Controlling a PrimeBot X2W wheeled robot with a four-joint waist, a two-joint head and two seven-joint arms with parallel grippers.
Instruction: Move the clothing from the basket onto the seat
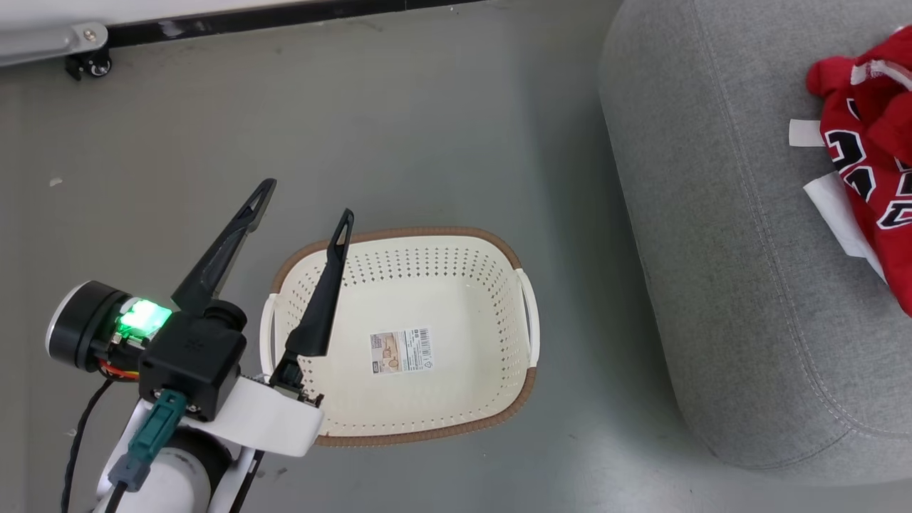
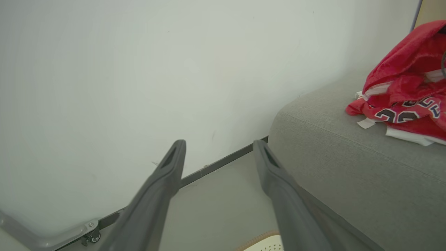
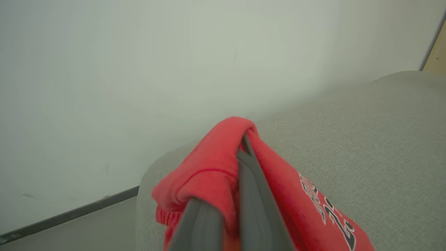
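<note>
While the right fingers point(image 3: 251, 198) are clenching a fold of the clothing point(image 3: 209, 174), we are recording the red garments lying on the seat point(image 1: 712, 249), with fabric draping around both fingers up to their tips. We are noting the left fingers point(image 1: 320, 299) standing released and spread above the left rim of the basket point(image 1: 427, 231), well apart from the clothing. The basket is sitting on the floor point(image 1: 427, 107) beside the seat.

The left fingers point(image 2: 153, 202) wide apart before a pale wall point(image 2: 139, 69); red clothing point(image 2: 404, 90) atop the grey seat point(image 2: 348, 167) at right.
</note>
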